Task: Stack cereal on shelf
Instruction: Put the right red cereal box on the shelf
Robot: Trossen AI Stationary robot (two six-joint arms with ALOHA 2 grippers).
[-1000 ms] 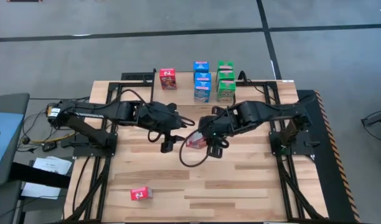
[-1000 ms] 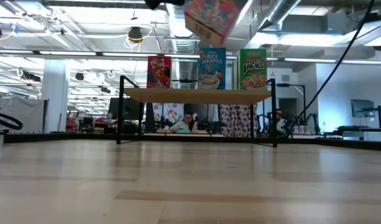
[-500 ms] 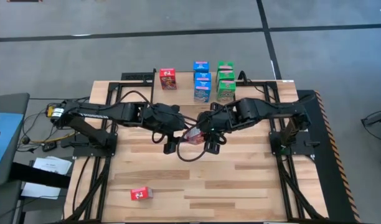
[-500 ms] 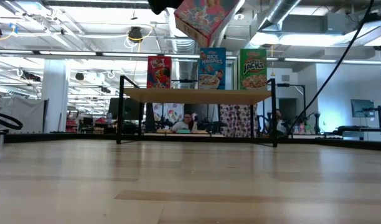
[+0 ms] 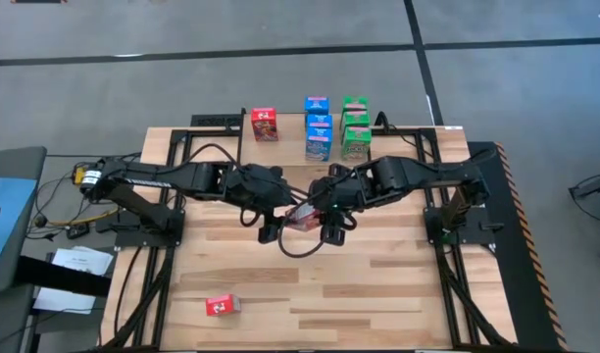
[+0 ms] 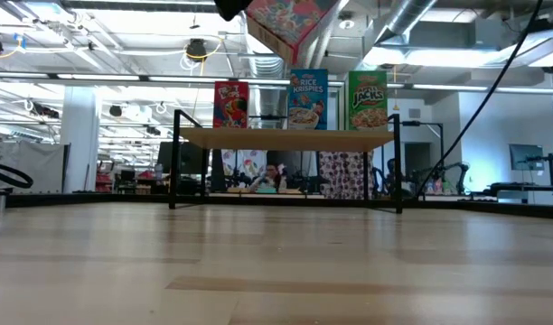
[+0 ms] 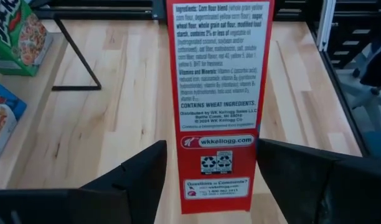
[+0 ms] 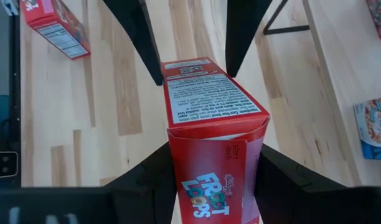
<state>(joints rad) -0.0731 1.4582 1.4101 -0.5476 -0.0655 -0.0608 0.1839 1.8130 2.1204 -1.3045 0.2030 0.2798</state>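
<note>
Surface [image 5: 378, 284]: mid-area, both arms meet above it. Shelf [image 5: 290, 137]: 7 boxes already on it. Right pincer [image 8: 212, 158] clamps the red cereal box [image 8: 209, 118] in mid-air; left pincer [image 7: 209, 168] straddles it, fingers wide. Light, crushable cardboard: grip the narrow sides gently.

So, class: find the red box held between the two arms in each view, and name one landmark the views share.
High view: red box at table centre, between both hands.
Low view: top edge, above the shelf.
Left wrist view: centre, side panel.
Right wrist view: centre.
Shared landmark: the shelf.
</note>
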